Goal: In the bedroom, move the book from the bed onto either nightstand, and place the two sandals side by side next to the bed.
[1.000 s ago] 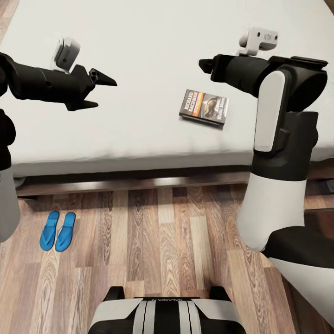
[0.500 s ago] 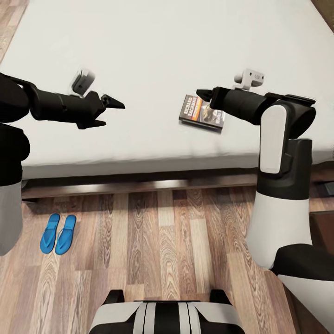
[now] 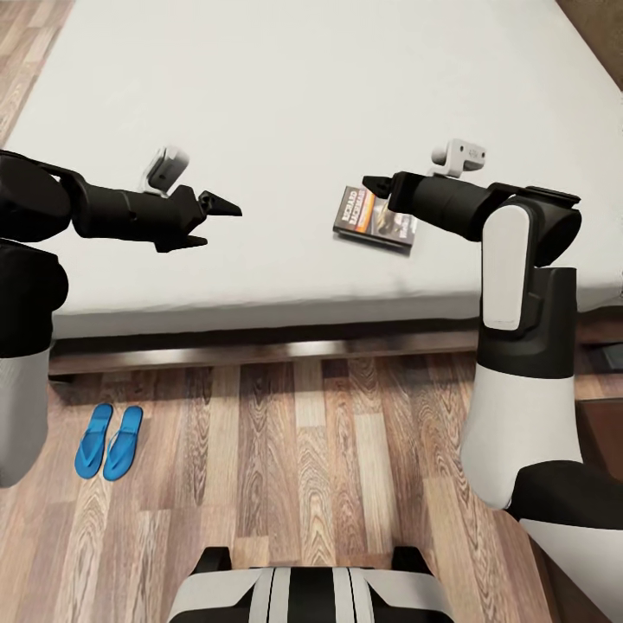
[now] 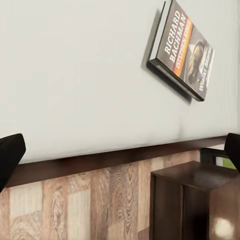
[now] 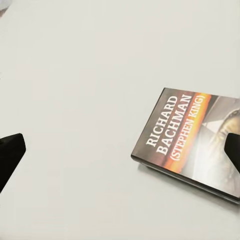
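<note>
The book (image 3: 374, 218) lies flat on the off-white bed (image 3: 294, 95), near its front edge; its orange band and white lettering are clear in the right wrist view (image 5: 187, 140). My right gripper (image 3: 379, 185) hovers open just above the book's far left corner, apart from it. My left gripper (image 3: 221, 225) is open and empty over the bare mattress, well left of the book. The two blue sandals (image 3: 108, 442) lie side by side on the floor at the left, next to the bed frame. The left wrist view shows the book (image 4: 185, 50) and the nightstand (image 4: 195, 200).
A dark wooden bed frame (image 3: 260, 350) runs along the mattress's front edge. Wood plank floor (image 3: 329, 467) spreads between my base and the bed. A dark-brown cabinet corner (image 3: 606, 424) shows at the far right behind my right arm.
The head view has shifted. Both arms have dropped lower over the bed; the right gripper has come down over the book's corner. Book and sandals have not moved.
</note>
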Controlling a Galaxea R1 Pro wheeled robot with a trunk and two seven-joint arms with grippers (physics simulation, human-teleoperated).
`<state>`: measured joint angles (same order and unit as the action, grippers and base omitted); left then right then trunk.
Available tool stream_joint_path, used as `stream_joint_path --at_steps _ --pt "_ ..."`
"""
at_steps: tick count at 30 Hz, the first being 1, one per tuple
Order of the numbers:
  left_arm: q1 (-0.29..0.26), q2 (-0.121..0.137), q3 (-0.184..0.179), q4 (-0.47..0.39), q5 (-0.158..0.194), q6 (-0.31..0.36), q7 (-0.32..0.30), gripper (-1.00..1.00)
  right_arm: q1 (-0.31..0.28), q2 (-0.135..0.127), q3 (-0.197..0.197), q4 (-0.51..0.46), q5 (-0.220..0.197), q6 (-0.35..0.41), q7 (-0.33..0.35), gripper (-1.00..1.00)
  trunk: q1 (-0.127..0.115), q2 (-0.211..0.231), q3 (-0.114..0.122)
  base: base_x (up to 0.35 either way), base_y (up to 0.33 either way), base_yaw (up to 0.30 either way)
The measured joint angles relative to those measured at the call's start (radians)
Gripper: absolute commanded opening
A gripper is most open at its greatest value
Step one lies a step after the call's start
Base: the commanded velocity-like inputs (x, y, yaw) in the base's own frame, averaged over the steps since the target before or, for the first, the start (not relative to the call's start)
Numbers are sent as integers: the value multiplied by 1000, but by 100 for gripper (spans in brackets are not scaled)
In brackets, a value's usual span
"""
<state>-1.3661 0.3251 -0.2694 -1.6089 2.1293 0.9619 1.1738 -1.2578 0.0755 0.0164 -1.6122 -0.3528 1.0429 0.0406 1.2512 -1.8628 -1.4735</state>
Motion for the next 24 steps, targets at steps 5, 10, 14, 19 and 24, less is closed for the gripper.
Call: stream_joint_path --at_steps 5,10,14,19,24 --pt "-5 -12 -1 0 -18 0 -2 100 0 0 1 -1 2 0 0 100 0 0 8 0 0 0" --pt "-5 -17 -5 0 -48 0 -1 100 1 1 -1 -1 3 0 -2 100 0 0 16 0 0 0" --pt "0 -21 -9 0 -66 -1 0 100 1 3 0 -1 3 0 -3 100 0 0 23 0 0 0" --pt "4 -24 -38 0 -75 -4 -1 100 1 4 0 -1 4 0 -4 100 0 0 31 0 0 0" --pt "6 -29 -108 0 -77 -11 -1 100 2 5 -3 -1 4 0 -4 100 0 0 39 0 0 0"
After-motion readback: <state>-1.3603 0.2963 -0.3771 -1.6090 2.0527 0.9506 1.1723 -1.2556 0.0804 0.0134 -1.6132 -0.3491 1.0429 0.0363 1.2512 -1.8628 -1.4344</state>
